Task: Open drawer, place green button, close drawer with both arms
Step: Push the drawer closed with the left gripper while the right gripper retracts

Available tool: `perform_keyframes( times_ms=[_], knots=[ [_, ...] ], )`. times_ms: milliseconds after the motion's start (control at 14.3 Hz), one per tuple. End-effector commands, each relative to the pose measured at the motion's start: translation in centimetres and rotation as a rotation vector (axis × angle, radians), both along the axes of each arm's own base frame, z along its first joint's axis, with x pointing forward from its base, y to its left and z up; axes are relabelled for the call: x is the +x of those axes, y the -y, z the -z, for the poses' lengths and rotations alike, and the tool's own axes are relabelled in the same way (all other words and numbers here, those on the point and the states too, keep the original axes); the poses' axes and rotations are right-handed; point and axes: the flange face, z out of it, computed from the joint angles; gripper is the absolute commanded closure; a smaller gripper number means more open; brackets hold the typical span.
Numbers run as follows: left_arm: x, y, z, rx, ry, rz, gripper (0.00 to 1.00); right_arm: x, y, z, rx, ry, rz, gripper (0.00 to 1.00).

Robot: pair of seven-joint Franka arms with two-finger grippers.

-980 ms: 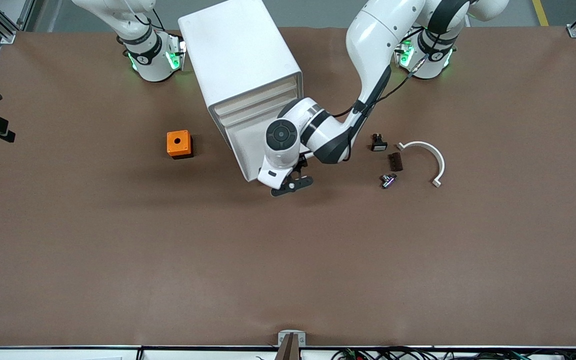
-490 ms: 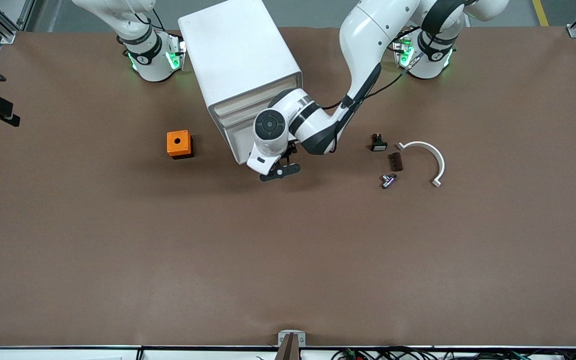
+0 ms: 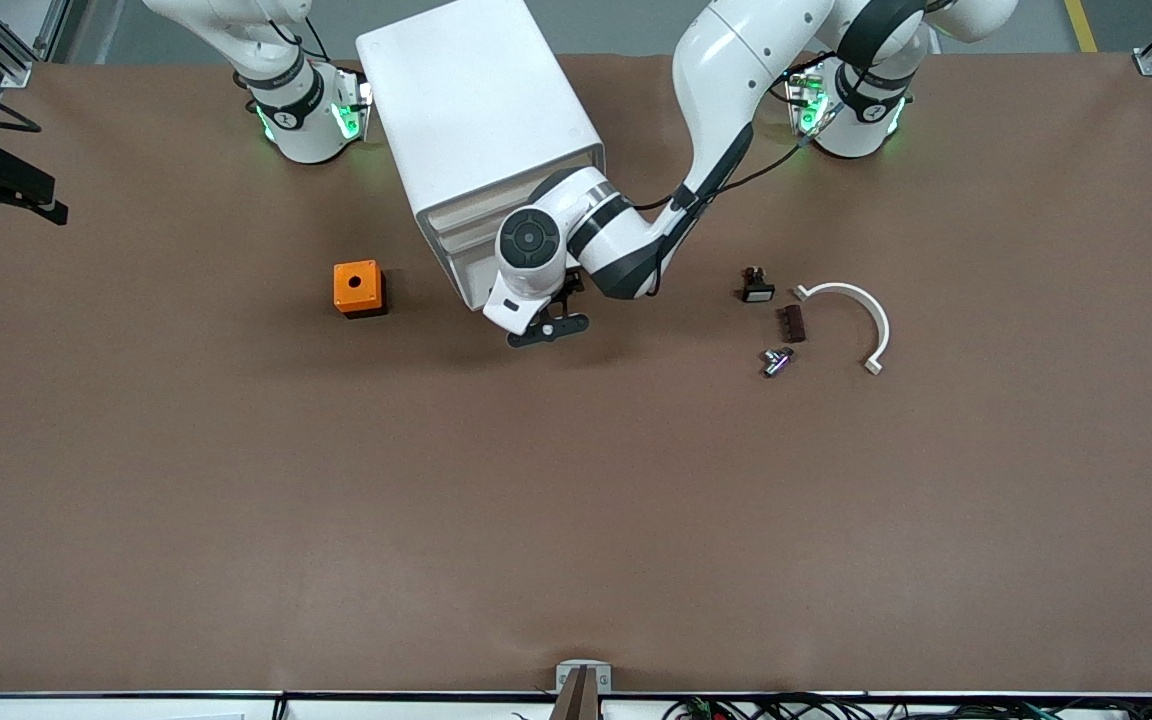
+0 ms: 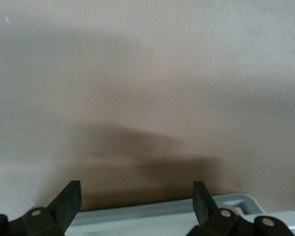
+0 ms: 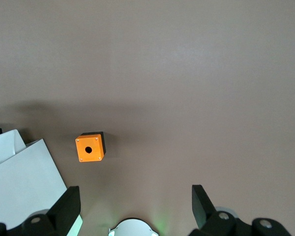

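Note:
The white cabinet (image 3: pixel 481 120) stands near the arms' bases, its drawer fronts turned toward the front camera. The drawer (image 3: pixel 471 282) is pushed almost all the way in. My left gripper (image 3: pixel 546 327) is open, right against the drawer's front. In the left wrist view (image 4: pixel 136 201) the pale front edge (image 4: pixel 152 216) lies between the fingers (image 4: pixel 69 201). My right gripper (image 5: pixel 132 201) is open and empty, high over the right arm's base. No green-capped button shows; the drawer's inside is hidden.
An orange box (image 3: pixel 358 288) with a hole sits beside the cabinet, toward the right arm's end. Toward the left arm's end lie a black switch (image 3: pixel 758 287), a brown piece (image 3: pixel 791 322), a tiny grey-purple part (image 3: pixel 776 360) and a white curved clip (image 3: pixel 861 318).
My left gripper has moved toward the cabinet, and the drawer has slid in with it from well open to almost shut. Nothing on the table has moved.

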Motion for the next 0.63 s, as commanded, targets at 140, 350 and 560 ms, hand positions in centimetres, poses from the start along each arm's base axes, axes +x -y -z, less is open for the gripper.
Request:
perform_keyframes(
  times_ms=[140,350,560],
  knots=[
    [-2.5,0.8,0.1,-0.031,-0.075,-0.005,0.0,-2.2,0.1,0.2,0.017,0.032,0.033,0.0],
    [-3.2,0.5,1.3,-0.026,-0.121,-0.025,0.0,-2.3,0.7,0.3,0.02,0.03,0.044,0.0],
    [-3.4,0.5,1.5,-0.041,-0.154,-0.052,0.0,-2.3,0.8,0.3,0.022,0.029,0.044,0.0]
  ],
)
